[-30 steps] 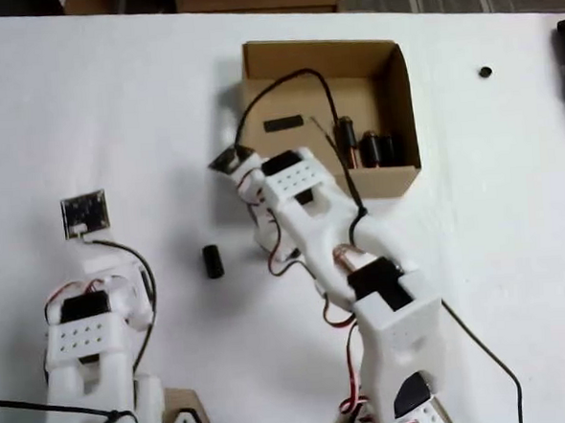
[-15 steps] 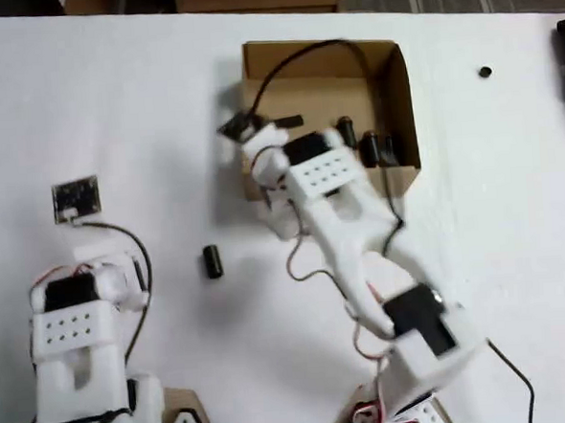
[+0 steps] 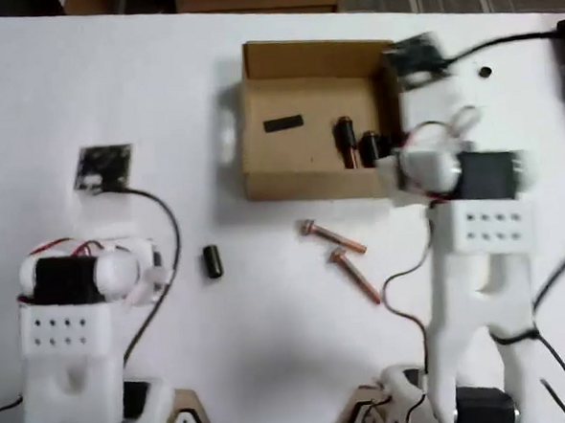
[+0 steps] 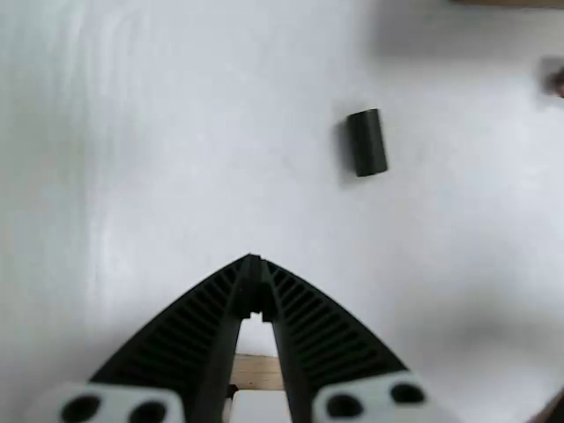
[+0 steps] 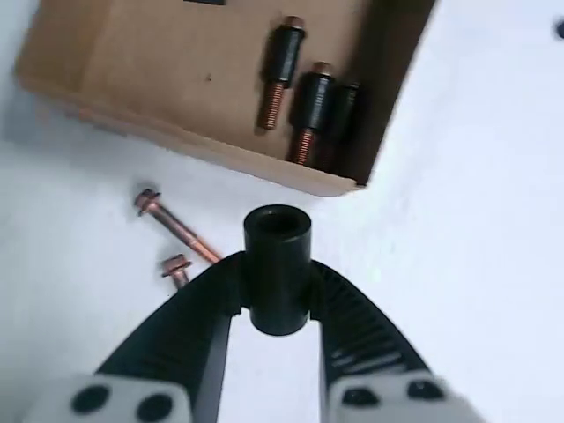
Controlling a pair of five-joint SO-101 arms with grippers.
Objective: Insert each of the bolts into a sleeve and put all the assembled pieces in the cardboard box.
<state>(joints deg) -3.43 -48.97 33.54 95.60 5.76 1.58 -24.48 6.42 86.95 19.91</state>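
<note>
Right pincer [image 5: 278, 275] gripping a sleeve [image 5: 278, 256] for bolting

You are clamping the black sleeve with its bore exposed, likely so a bolt can enter; two bolts [image 3: 332, 236] are lying on the worktop [image 3: 111, 78] near the cardboard box [image 3: 310, 183], which is holding assembled pieces [image 3: 359, 144]; your left pincer [image 4: 256, 304] is sitting closed and empty near a second sleeve [image 4: 367, 142].

The table [image 3: 111, 69] is white. A cardboard box [image 3: 300, 184] sits on it near the far side. A black sleeve [image 3: 213, 262] lies on its side in front of the box, toward the left arm. One copper bolt [image 3: 334, 238] and a second bolt [image 3: 356, 277] lie near each other just in front of the box. A small dark dot [image 3: 485, 72], maybe a nut, lies past the box.
</note>
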